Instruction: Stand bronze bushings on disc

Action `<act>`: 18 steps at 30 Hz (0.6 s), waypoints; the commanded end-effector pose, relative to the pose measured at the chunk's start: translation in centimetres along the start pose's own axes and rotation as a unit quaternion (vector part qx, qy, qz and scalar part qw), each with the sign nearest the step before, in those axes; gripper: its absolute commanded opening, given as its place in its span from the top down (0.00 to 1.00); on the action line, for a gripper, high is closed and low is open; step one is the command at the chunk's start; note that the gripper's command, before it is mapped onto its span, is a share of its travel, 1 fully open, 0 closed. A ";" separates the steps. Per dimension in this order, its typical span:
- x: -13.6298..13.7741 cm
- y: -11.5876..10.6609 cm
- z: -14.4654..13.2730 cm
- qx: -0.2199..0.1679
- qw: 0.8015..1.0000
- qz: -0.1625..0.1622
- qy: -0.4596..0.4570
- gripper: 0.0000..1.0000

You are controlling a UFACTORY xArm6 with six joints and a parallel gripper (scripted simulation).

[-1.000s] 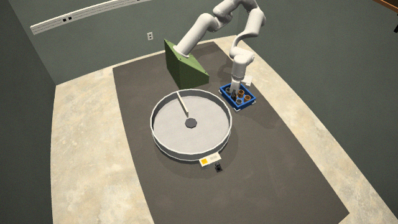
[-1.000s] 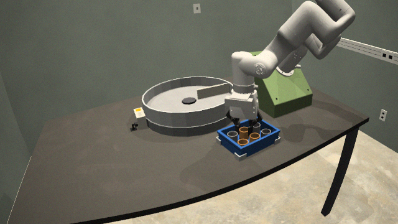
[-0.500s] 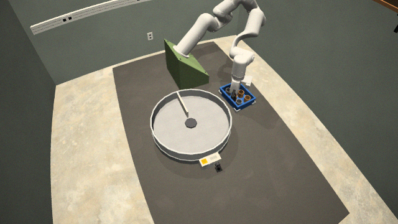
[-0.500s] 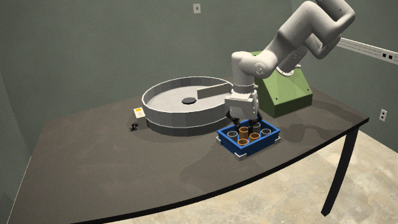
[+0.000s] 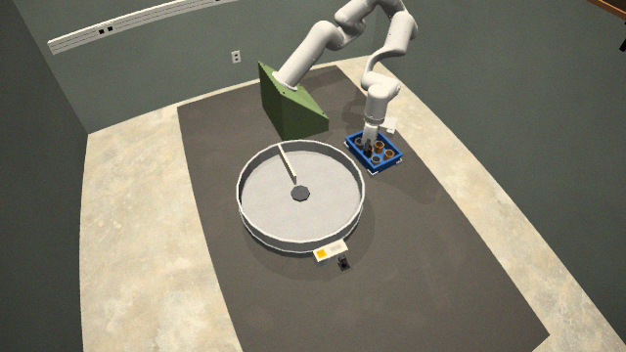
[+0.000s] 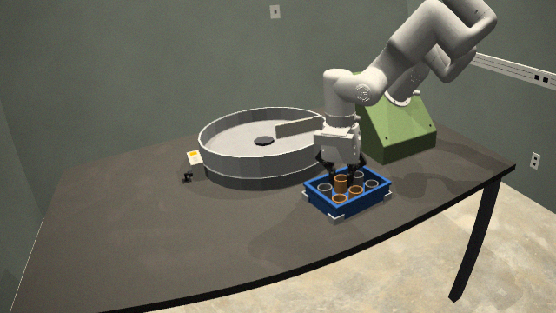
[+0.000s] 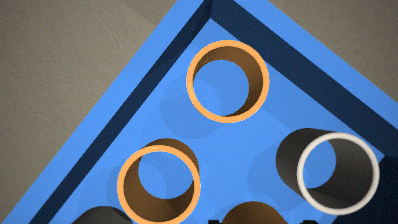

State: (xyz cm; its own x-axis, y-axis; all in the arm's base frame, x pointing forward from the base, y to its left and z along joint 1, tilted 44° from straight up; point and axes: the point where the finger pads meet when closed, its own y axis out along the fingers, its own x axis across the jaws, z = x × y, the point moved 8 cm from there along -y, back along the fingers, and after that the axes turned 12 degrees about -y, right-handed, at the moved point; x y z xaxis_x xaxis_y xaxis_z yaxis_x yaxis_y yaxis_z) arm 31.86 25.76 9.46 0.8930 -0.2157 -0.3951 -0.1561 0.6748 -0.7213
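My gripper (image 5: 368, 152) (image 6: 341, 175) reaches down into the blue crate (image 5: 359, 159) (image 6: 347, 209) (image 7: 300, 65) and is shut on a bronze bushing (image 6: 340, 183), which is upright with its top above the others; its top shows at the bottom edge of the wrist view (image 7: 255, 214). Two more bronze bushings (image 5: 379, 146) (image 5: 388, 154) (image 6: 355, 189) (image 6: 339, 198) (image 7: 227, 81) (image 7: 159, 185) stand in the crate. Steel bushings (image 5: 376, 159) (image 6: 324, 188) (image 6: 371, 183) (image 7: 337, 172) stand beside them. The turntable's grey disc (image 5: 313, 215) (image 6: 234, 141) with its dark hub (image 5: 299, 193) (image 6: 263, 140) lies left of the crate.
A raised wall (image 5: 300, 240) (image 6: 243, 164) rings the disc, and a bar (image 5: 287, 161) (image 6: 300, 127) runs from the wall towards the hub. The green arm base (image 5: 289, 110) (image 6: 397, 130) stands behind. A small yellow-marked box (image 5: 330, 251) (image 6: 195, 157) sits at the turntable's front.
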 end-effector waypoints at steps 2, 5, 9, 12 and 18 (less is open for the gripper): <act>0.1 -1.3 0.1 0.001 1.000 -0.001 0.000 1.00; 0.1 -2.4 0.1 0.001 1.000 -0.001 0.000 1.00; 0.0 -4.1 0.1 0.001 1.000 -0.001 0.000 1.00; 0.0 -5.6 0.1 0.001 1.000 -0.001 0.000 1.00; 0.0 -7.5 0.1 0.001 1.000 -0.001 0.000 1.00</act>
State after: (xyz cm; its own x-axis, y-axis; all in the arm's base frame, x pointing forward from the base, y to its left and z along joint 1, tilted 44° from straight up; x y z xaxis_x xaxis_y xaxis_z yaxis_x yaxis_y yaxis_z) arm 32.77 21.79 13.65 0.8929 -0.2165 -0.3947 -0.1554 0.6747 -0.7216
